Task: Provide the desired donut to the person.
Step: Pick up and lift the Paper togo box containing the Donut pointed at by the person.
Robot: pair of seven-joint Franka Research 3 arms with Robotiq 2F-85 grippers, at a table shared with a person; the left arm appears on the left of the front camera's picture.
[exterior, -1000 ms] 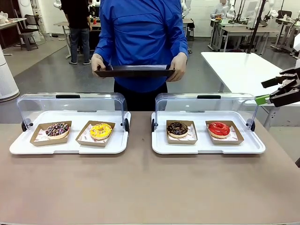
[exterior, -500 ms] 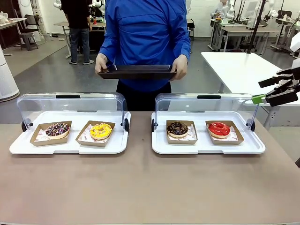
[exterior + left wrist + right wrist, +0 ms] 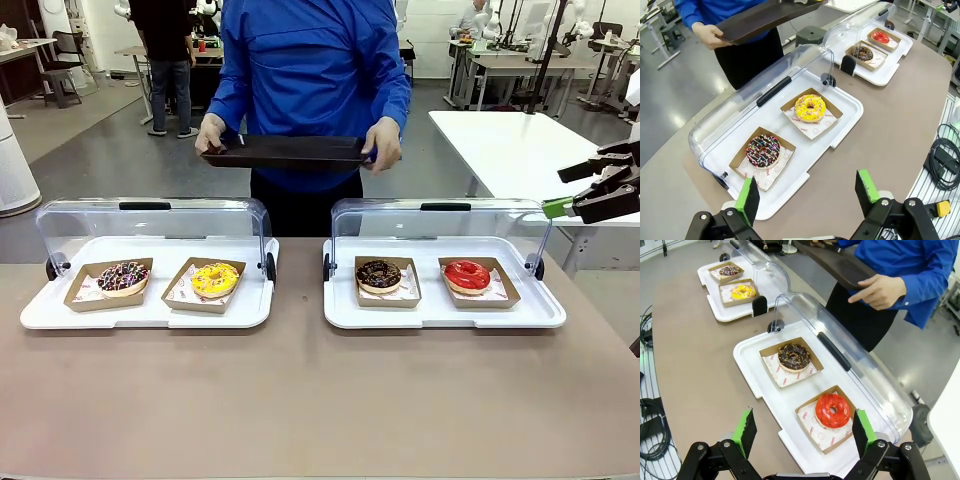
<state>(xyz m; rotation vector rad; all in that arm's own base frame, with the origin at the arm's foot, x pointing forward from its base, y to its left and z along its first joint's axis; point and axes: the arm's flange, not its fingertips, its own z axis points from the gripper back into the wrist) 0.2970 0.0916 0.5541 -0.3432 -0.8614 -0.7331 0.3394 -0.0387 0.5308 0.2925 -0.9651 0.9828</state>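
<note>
The person (image 3: 305,90) in a bright blue shirt stands at the far side, holding a dark tray (image 3: 288,151) in both hands. Four donuts lie in cardboard boats: a sprinkled chocolate donut (image 3: 123,277) (image 3: 763,150) and a yellow donut (image 3: 215,279) (image 3: 810,107) in the left case, a chocolate donut (image 3: 379,274) (image 3: 794,356) and a red donut (image 3: 467,274) (image 3: 832,410) in the right case. My right gripper (image 3: 585,197) (image 3: 802,432) hangs open above the right case's end, holding nothing. My left gripper (image 3: 810,192) is open and empty, above the table's near edge.
Both white display cases (image 3: 60,315) (image 3: 545,318) have their clear lids (image 3: 150,215) (image 3: 440,215) swung back toward the person. Bare brown tabletop (image 3: 300,400) spreads in front of the cases. A white table (image 3: 510,140) stands at the back right. Cables (image 3: 945,160) lie beside the table.
The person has shifted the dark tray slightly, tilting and raising its left end. My right gripper drifted a little left, then back right.
</note>
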